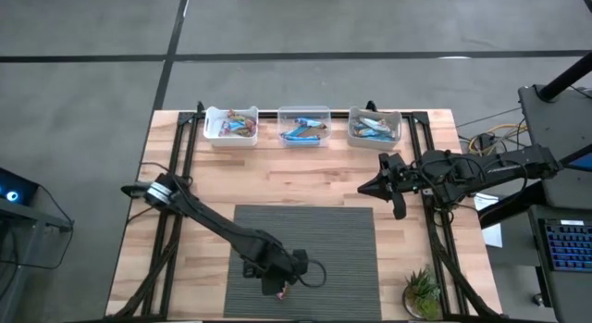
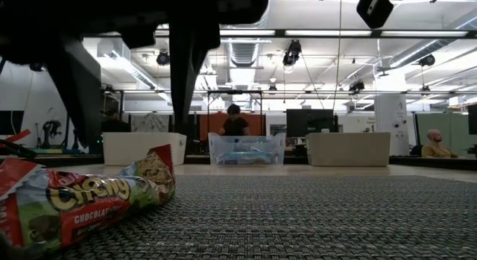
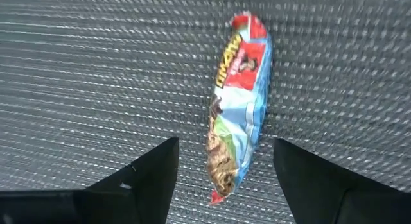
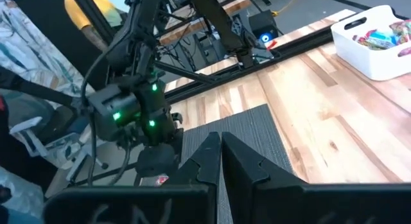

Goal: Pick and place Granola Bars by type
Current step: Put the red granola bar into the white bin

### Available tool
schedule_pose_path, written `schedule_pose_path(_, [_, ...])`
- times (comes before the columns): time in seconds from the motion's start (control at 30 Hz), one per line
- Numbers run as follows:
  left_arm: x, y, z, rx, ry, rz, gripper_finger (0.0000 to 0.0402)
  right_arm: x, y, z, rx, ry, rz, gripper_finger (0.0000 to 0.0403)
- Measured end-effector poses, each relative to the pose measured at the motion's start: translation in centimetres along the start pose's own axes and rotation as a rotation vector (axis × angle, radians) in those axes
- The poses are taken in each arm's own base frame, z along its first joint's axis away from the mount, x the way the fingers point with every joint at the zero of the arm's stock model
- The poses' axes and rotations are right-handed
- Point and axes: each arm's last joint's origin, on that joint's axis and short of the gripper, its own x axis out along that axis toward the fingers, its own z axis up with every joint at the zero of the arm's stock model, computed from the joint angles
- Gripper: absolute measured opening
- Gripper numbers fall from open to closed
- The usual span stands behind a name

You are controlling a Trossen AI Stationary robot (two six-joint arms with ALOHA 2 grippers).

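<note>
One multicoloured granola bar [image 3: 234,108], red, blue and green, lies flat on the dark woven mat [image 1: 342,240] near the table's front edge. It also shows at the left of the low view as the bar [image 2: 82,200]. My left gripper [image 3: 225,185] hangs open just above it and points steeply down. Its two fingers stand either side of the bar's near end and touch nothing. In the high view the left gripper [image 1: 277,281] covers most of the bar. My right gripper [image 1: 363,188] waits shut over the bare wood at the right.
Three small bins stand in a row at the table's far edge: a white one [image 1: 231,126] with multicoloured bars, a clear one [image 1: 304,126] and a third [image 1: 375,127], both with blue bars. A small green plant [image 1: 421,293] sits at the near right corner.
</note>
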Motion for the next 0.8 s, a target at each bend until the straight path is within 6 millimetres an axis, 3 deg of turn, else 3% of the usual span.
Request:
schedule_pose_path(0.2, [1.5, -0.1, -0.1, 0.064, 0.037, -0.021, 0.0234, 0.0, 0.0, 0.0, 0.004, 0.004, -0.003, 0.0008])
schedule_pose_path(0.8, [2.9, -0.7, -0.9, 0.143, 0.044, -0.024, 0.0233, 0.0, 0.0, 0.0, 0.003, 0.005, -0.003, 0.0008])
